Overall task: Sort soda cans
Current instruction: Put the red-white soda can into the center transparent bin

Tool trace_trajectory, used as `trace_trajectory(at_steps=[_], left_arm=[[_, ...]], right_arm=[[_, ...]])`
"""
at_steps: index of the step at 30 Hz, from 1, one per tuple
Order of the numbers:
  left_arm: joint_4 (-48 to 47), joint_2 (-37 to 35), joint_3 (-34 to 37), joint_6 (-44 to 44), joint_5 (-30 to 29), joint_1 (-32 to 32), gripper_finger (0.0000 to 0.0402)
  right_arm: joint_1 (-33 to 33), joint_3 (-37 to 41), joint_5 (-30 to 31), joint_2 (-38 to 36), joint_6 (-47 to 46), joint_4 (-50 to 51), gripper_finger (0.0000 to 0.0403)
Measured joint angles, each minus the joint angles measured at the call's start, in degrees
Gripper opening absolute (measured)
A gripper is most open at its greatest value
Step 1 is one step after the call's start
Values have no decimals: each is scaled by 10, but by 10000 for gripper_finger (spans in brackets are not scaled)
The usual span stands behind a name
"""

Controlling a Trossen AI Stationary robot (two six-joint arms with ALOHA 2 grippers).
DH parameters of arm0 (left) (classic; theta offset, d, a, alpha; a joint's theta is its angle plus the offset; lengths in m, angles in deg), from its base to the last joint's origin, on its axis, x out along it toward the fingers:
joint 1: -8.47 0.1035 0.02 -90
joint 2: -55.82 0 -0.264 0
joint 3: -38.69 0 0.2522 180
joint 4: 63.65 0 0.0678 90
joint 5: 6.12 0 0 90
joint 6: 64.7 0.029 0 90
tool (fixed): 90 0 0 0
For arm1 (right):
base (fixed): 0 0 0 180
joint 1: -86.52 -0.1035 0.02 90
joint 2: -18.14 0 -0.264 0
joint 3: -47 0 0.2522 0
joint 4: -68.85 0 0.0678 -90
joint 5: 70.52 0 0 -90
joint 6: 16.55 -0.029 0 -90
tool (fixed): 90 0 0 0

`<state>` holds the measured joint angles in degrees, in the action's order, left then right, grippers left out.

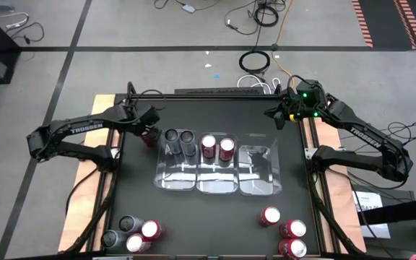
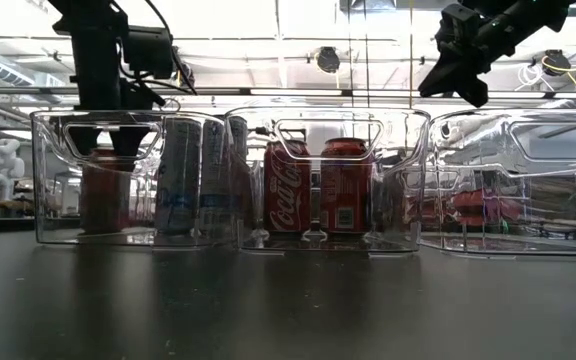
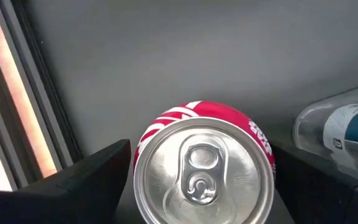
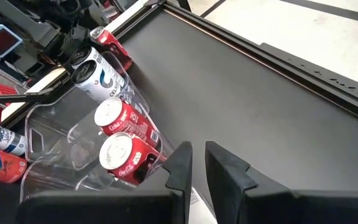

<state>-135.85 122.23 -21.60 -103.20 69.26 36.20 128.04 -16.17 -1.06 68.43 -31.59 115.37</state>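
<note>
A red soda can [image 3: 204,168] stands upright on the black table at the far left, just left of the left clear tray [image 1: 166,173]. My left gripper [image 1: 149,132] points down over it, open. Its two fingers [image 3: 98,177] stand on either side of the can's top, and I cannot tell whether they touch it. The left tray holds two silver cans [image 1: 179,139]. The middle tray holds two red cans [image 1: 217,146]. My right gripper [image 1: 276,115] hangs shut above the table's far right, holding nothing.
The right clear tray [image 1: 258,184] holds no cans. Loose cans stand near the front edge: two dark and two red at the left [image 1: 132,232], three red at the right [image 1: 287,231]. Bare black table lies between the trays and these groups.
</note>
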Motion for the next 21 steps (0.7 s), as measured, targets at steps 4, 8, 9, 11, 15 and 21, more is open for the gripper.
trace_trajectory(at_steps=[4, 8, 9, 11, 15, 21], left_arm=[[3, 0, 0, -1, -1, 0, 371], [10, 0, 0, -16, 9, 0, 368], [9, 0, 0, -16, 11, 0, 365], [8, 0, 0, -17, 27, -1, 354], [8, -1, 0, -17, 49, -1, 322], [-25, -1, -8, -47, 68, -1, 314]], right_arm=[[0, 0, 0, 0, -4, 0, 36], [0, 0, 0, 0, -8, 0, 36], [0, 0, -1, 0, -8, 0, 36], [0, 0, -3, 0, -8, 0, 36], [0, 0, -3, 0, -8, 0, 36], [0, 0, -3, 0, -8, 0, 36]])
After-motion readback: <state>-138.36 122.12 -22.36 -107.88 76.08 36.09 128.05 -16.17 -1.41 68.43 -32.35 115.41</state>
